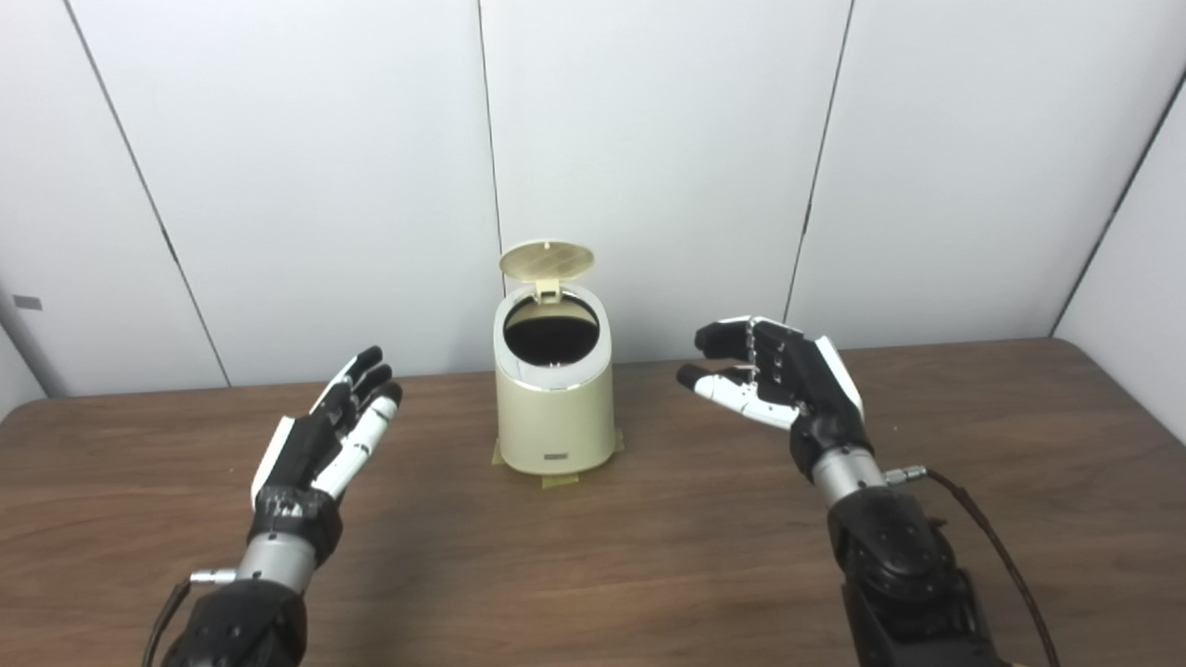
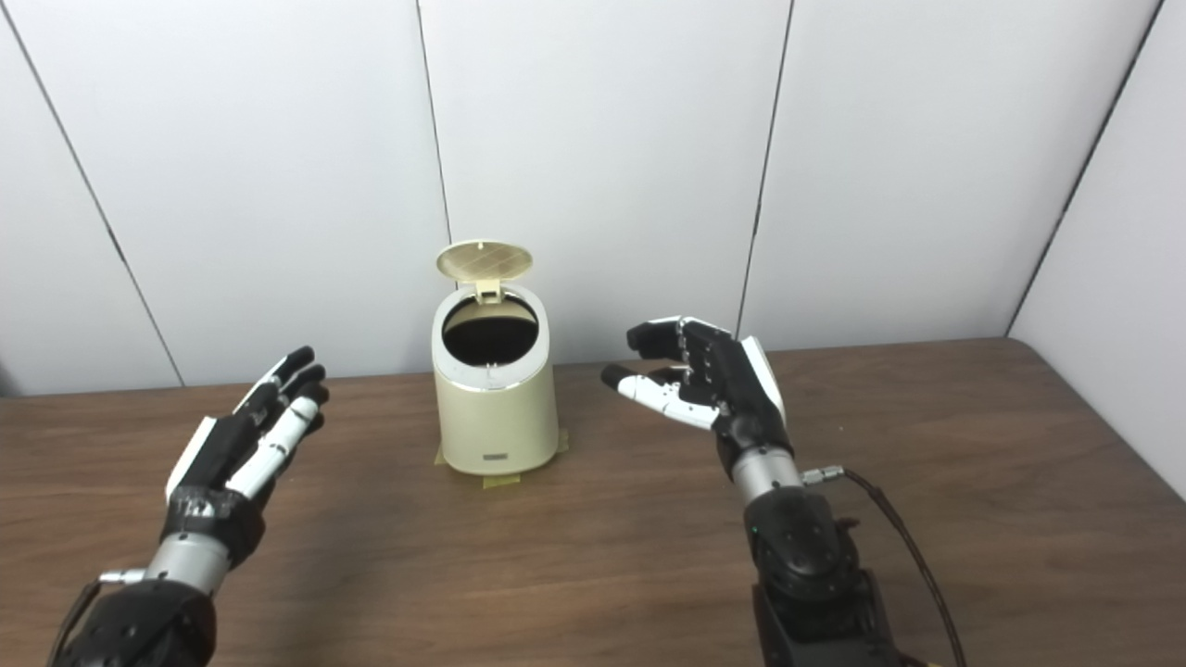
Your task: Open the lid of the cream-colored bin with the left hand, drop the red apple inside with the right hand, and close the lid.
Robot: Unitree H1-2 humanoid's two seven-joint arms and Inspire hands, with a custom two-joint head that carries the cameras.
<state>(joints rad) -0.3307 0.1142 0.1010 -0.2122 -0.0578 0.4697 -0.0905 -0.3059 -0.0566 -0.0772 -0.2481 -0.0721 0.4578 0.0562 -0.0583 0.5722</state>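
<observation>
The cream-colored bin (image 1: pixel 554 408) stands at the middle of the wooden table, taped down at its base. Its round lid (image 1: pixel 547 261) is tipped up and back, and the dark opening (image 1: pixel 550 340) shows; I cannot see what is inside. No red apple is in view. My left hand (image 1: pixel 324 440) is open and empty, raised to the left of the bin and apart from it. My right hand (image 1: pixel 774 380) is mostly closed and empty, fingers pointing left, held above the table to the right of the bin, a short gap from it.
The brown wooden table (image 1: pixel 593 556) runs to a white panelled wall (image 1: pixel 649 139) just behind the bin. A cable (image 1: pixel 982 528) trails from my right wrist over the table. The table's right edge slants at the far right.
</observation>
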